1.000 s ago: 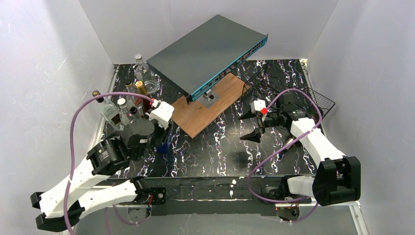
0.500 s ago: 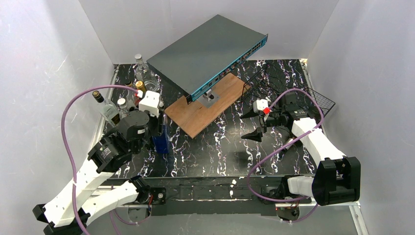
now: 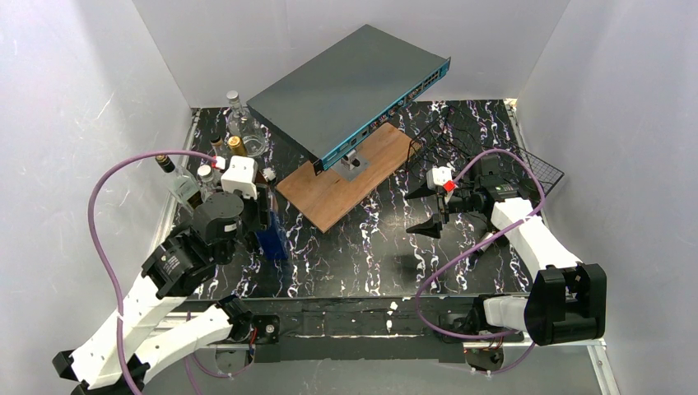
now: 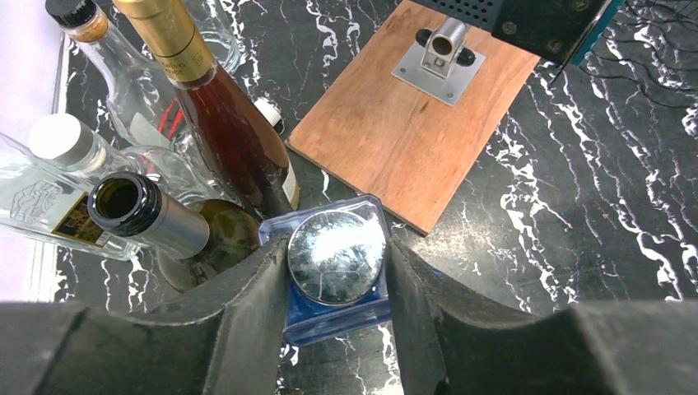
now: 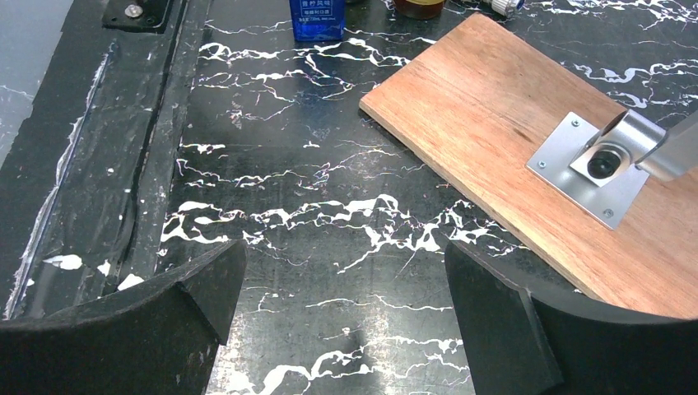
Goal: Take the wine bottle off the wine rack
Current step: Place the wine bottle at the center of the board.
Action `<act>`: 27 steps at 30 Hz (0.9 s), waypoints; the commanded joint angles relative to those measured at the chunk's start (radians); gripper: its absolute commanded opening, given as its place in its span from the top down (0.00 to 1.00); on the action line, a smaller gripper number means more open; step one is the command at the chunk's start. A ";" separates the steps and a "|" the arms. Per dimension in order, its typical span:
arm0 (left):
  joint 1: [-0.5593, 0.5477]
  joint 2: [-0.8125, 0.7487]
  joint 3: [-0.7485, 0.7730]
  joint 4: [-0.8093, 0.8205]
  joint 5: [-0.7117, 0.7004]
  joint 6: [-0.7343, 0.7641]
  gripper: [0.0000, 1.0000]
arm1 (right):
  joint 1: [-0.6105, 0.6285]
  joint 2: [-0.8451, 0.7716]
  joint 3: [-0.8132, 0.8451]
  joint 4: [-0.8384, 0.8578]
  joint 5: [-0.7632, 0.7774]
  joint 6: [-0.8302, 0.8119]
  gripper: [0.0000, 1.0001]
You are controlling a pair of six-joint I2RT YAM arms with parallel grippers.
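My left gripper (image 4: 337, 276) is opening around the round silver cap of a square blue bottle (image 4: 329, 317). The bottle stands upright at the left of the table in the top view (image 3: 271, 239), close beside a group of other bottles. The black wire wine rack (image 3: 539, 169) sits at the back right, partly hidden by my right arm; I see no bottle on it. My right gripper (image 3: 421, 212) is open and empty, hovering over bare table (image 5: 342, 280) between the rack and the wooden board. The blue bottle also shows far off in the right wrist view (image 5: 317, 20).
An amber bottle with a gold cap (image 4: 222, 115), a green bottle with an open mouth (image 4: 123, 202) and clear bottles (image 4: 49, 177) crowd the left side. A wooden board (image 3: 350, 177) carries a tilted grey network switch (image 3: 346, 82) at the centre back.
My left wrist has swung left and back, toward the group of bottles, the gripper now opening around the blue bottle's cap. The right arm has barely moved.
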 commanded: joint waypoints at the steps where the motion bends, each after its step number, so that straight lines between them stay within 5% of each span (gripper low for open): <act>1: 0.001 -0.018 0.008 0.013 -0.001 -0.054 0.52 | -0.007 -0.020 -0.013 -0.016 -0.033 -0.016 0.00; 15: 0.002 -0.054 0.081 -0.042 0.026 -0.064 0.04 | -0.020 -0.017 -0.013 -0.025 -0.036 -0.019 0.00; 27: 0.001 -0.040 0.204 -0.076 0.193 -0.020 0.02 | -0.055 -0.017 -0.008 -0.051 -0.052 -0.022 0.00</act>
